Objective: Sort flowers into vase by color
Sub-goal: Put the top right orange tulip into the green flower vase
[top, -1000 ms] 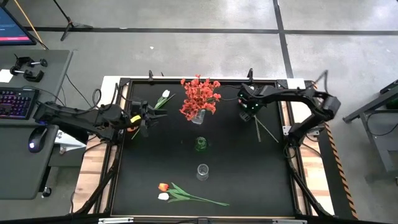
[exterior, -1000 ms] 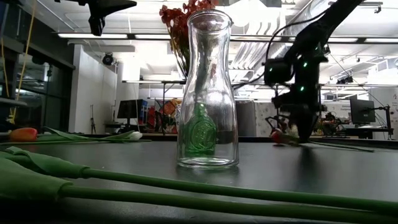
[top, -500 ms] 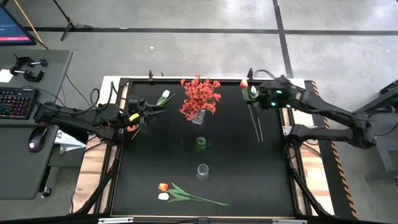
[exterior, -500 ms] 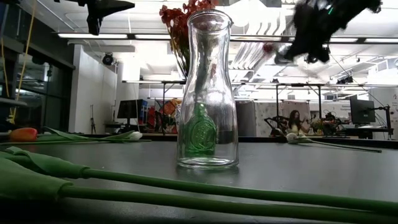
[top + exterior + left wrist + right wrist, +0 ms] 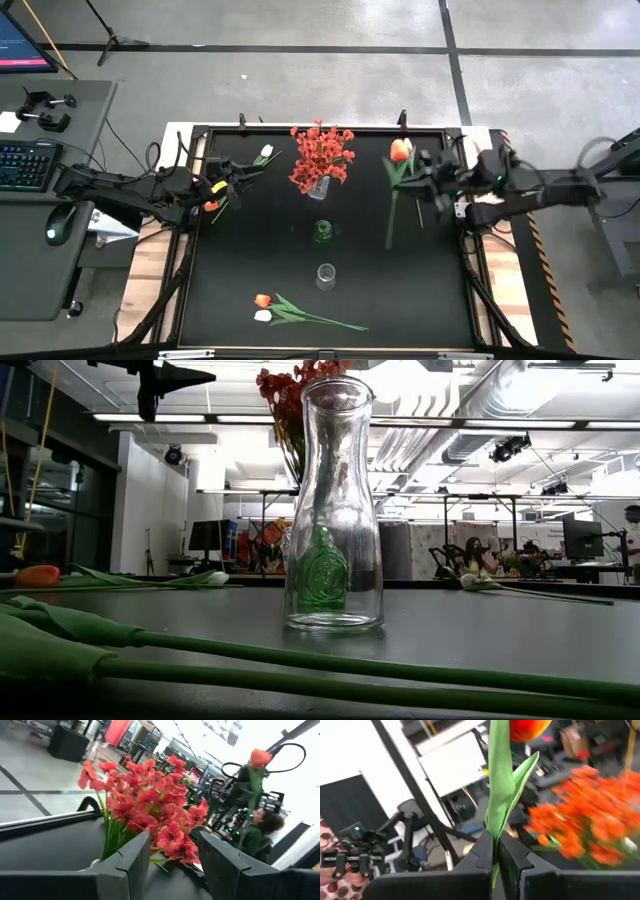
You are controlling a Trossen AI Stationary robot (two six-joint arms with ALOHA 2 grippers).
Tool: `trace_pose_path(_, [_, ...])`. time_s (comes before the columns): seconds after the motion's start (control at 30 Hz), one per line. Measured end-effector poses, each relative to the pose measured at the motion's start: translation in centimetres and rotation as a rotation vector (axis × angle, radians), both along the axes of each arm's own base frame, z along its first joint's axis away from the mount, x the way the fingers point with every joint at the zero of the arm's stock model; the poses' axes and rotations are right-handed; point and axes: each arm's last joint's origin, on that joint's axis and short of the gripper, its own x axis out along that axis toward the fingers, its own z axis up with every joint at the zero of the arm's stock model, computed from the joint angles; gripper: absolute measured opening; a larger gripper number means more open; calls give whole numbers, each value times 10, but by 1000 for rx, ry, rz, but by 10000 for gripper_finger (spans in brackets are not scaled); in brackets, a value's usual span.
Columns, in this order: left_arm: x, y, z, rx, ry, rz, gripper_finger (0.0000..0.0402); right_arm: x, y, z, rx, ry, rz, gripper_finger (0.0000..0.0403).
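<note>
My right gripper (image 5: 413, 180) is shut on an orange tulip (image 5: 400, 150) and holds it in the air over the table's right part. The tulip's green stalk (image 5: 390, 225) runs on toward the near edge. The left wrist view shows this tulip (image 5: 259, 757) with its blossom uppermost. The red blossom sprays (image 5: 321, 155) stand with their stems in a vase at the far middle. My left gripper (image 5: 244, 172) (image 5: 172, 865) is open, level and above the table at the far left. A white tulip (image 5: 265, 153) lies just beyond it. My right gripper pinches the orange tulip's stalk and leaf (image 5: 494, 837) between its two fingers, a little below the blossom (image 5: 527, 726). The fingers come level from the table's right side and lie across the stalk. The tulip is lifted clear, and its long lower stalk hangs free below the fingers.
A green vase (image 5: 322, 232) and a clear vase (image 5: 326, 275) (image 5: 333, 510) stand in the table's middle. An orange tulip (image 5: 262, 300) and a white tulip (image 5: 262, 316) lie near the near edge. Another white tulip (image 5: 470, 582) lies at the right, and an orange blossom (image 5: 210, 205) lies beside the left arm.
My right gripper has risen from the table at the far right with the orange tulip and has drawn back toward the right edge. The tulip has gone from lying flat to lifted clear, blossom up. The arm has left the low view.
</note>
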Motion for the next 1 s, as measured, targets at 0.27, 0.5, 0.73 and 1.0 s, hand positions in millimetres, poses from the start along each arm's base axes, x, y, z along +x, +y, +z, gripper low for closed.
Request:
trace_pose_path(0.27, [0,-5,2,16,-10,-171,154,89,57,-32,-66,-129,-147,0])
trace_pose_path(0.5, [-11,-13,10,-9,-85,-508,154,131,69,-58,-106,-103,-565,0])
trace_pose_path(0.73, [-19,-19,14,-20,-117,-701,154,159,71,-41,-210,51,-644,0])
trace_pose_path(1.0, [2,-42,11,-6,-145,-659,154,168,74,-37,-238,169,-665,0])
